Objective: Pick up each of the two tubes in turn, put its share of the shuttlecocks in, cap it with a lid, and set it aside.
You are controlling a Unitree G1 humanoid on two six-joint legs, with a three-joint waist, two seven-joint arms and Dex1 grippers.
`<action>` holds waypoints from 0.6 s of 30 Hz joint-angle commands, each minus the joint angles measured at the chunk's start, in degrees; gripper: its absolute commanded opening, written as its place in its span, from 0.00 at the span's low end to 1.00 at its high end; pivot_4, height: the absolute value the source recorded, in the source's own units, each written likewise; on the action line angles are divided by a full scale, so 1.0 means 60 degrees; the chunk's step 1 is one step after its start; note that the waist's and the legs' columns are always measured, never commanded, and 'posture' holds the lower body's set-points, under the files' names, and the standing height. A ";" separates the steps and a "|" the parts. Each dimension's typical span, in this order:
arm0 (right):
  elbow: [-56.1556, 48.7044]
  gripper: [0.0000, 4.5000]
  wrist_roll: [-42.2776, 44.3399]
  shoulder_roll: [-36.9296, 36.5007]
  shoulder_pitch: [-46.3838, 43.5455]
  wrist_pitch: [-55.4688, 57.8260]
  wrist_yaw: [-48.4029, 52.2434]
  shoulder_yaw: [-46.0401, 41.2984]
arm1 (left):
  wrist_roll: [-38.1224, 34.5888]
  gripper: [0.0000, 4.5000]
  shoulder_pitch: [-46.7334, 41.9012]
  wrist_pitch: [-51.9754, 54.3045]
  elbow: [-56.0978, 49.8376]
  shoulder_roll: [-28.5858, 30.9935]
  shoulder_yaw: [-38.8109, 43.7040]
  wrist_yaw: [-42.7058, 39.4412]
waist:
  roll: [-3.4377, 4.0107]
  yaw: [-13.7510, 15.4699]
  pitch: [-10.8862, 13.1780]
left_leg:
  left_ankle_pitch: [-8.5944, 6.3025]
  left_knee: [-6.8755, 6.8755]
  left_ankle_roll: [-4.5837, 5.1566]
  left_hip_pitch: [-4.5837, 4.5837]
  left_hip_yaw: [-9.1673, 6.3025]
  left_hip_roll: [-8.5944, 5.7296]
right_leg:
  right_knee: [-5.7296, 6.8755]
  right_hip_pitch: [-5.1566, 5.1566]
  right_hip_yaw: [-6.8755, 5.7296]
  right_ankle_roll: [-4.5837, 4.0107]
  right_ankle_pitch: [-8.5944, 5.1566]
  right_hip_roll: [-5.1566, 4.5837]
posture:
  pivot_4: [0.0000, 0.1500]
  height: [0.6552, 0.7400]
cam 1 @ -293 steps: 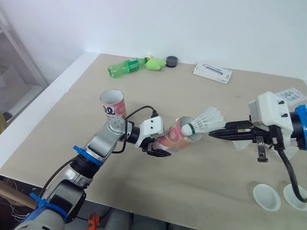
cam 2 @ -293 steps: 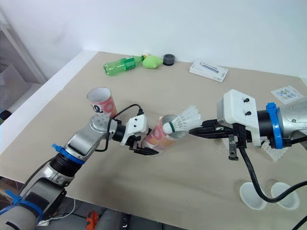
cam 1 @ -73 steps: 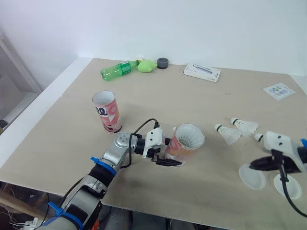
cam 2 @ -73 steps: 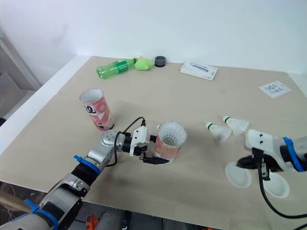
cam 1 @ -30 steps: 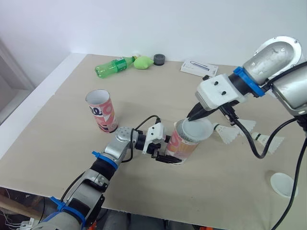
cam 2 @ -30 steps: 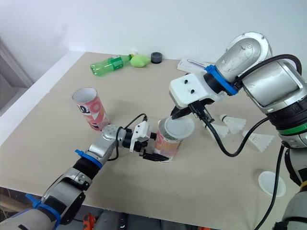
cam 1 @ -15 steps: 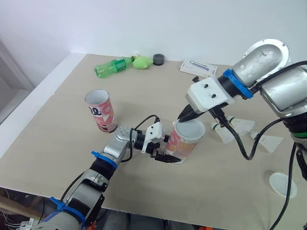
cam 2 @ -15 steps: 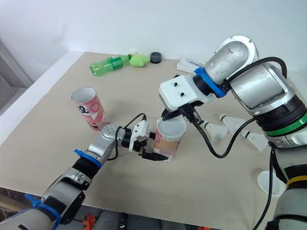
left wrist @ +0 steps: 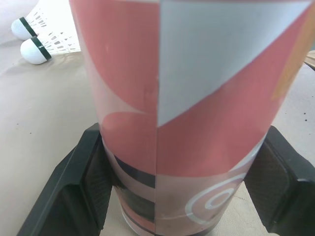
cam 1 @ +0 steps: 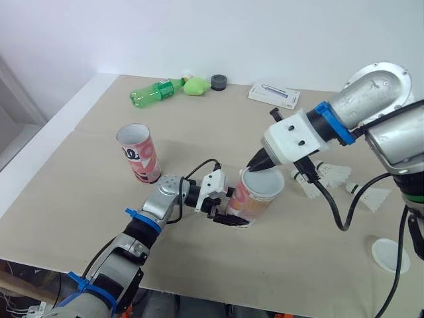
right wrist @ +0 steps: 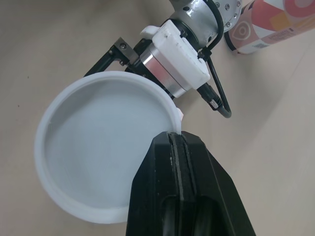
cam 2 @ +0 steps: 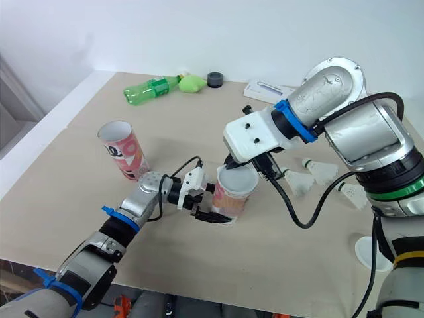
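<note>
Our left jaws clamp the tube (cam 1: pixel 254 201) low on its sides as it stands in the middle of the bench (cam 1: pixel 86 199). Our right jaws are pressed together on the rim of a lid (cam 1: pixel 267 180) held at the tube's mouth; we cannot tell whether it is seated. The second tube (cam 1: pixel 139 154) stands uncapped to the left, and three shuttlecocks (cam 1: pixel 333 173) and a spare lid (cam 1: pixel 391 255) lie to the right.
</note>
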 commanded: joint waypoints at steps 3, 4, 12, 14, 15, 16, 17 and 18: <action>-0.0065 0.01 -0.0388 -0.0023 0.0012 -0.0072 0.0356 -0.0264 | 0.0216 0.74 0.0107 0.0200 0.0197 0.0145 -0.0121 -0.0034 | 0.0000 -0.0001 0.0000 | 0.0000 0.0000 0.0000 0.0000 -0.0005 0.0005 | 0.0000 0.0002 0.0000 -0.0002 0.0000 0.0008 | 1.00 0.87; -0.0051 0.01 -0.0387 0.0015 0.0004 -0.0059 0.0357 -0.0288 | 0.0214 0.74 0.0105 0.0204 0.0197 0.0141 -0.0121 -0.0035 | 0.0000 -0.0001 0.0000 | 0.0000 0.0000 0.0000 0.0000 -0.0007 0.0005 | 0.0000 0.0002 0.0000 -0.0002 0.0000 0.0010 | 1.00 0.87; 0.0093 0.21 -0.0273 0.0230 -0.0166 0.0200 0.0334 -0.0351 | 0.0230 0.74 0.0158 0.0206 0.0183 0.0164 -0.0127 -0.0039 | 0.0000 -0.0001 0.0000 | 0.0003 0.0001 -0.0004 0.0000 -0.0015 0.0014 | 0.0002 0.0004 0.0000 -0.0005 0.0002 0.0024 | 1.00 0.87; 0.0160 0.36 -0.0204 0.0388 -0.0292 0.0512 0.0302 -0.0465 | 0.0233 0.74 0.0182 0.0207 0.0170 0.0170 -0.0133 -0.0038 | 0.0001 -0.0001 0.0000 | 0.0004 0.0001 -0.0006 0.0001 -0.0016 0.0015 | 0.0003 0.0004 0.0001 -0.0007 0.0002 0.0026 | 1.00 0.87; 0.0197 0.44 -0.0173 0.0439 -0.0353 0.0634 0.0300 -0.0504 | 0.0233 0.74 0.0192 0.0203 0.0166 0.0172 -0.0137 -0.0042 | 0.0001 -0.0001 0.0000 | 0.0004 0.0001 -0.0006 0.0001 -0.0016 0.0015 | 0.0003 0.0004 0.0001 -0.0006 0.0002 0.0027 | 1.00 0.87; 0.0302 0.46 -0.0086 0.0479 -0.0479 0.0758 0.0324 -0.0575 | 0.0228 0.74 0.0195 0.0208 0.0171 0.0166 -0.0139 -0.0046 | 0.0001 -0.0001 0.0000 | 0.0004 0.0001 -0.0006 0.0001 -0.0017 0.0016 | 0.0004 0.0003 0.0001 -0.0008 0.0002 0.0028 | 1.00 0.87; 0.0403 0.46 -0.0039 0.0523 -0.0590 0.0857 0.0325 -0.0649 | 0.0230 0.74 0.0207 0.0203 0.0172 0.0160 -0.0147 -0.0047 | 0.0001 -0.0001 0.0000 | 0.0004 0.0001 -0.0006 0.0000 -0.0018 0.0016 | 0.0005 0.0003 0.0001 -0.0008 0.0002 0.0029 | 1.00 0.87; 0.0534 0.46 -0.0013 0.0554 -0.0699 0.0897 0.0325 -0.0725 | 0.0234 0.74 0.0212 0.0193 0.0183 0.0153 -0.0157 -0.0054 | 0.0001 -0.0001 0.0000 | 0.0004 0.0001 -0.0006 0.0000 -0.0018 0.0016 | 0.0006 0.0003 0.0001 -0.0008 0.0002 0.0029 | 1.00 0.87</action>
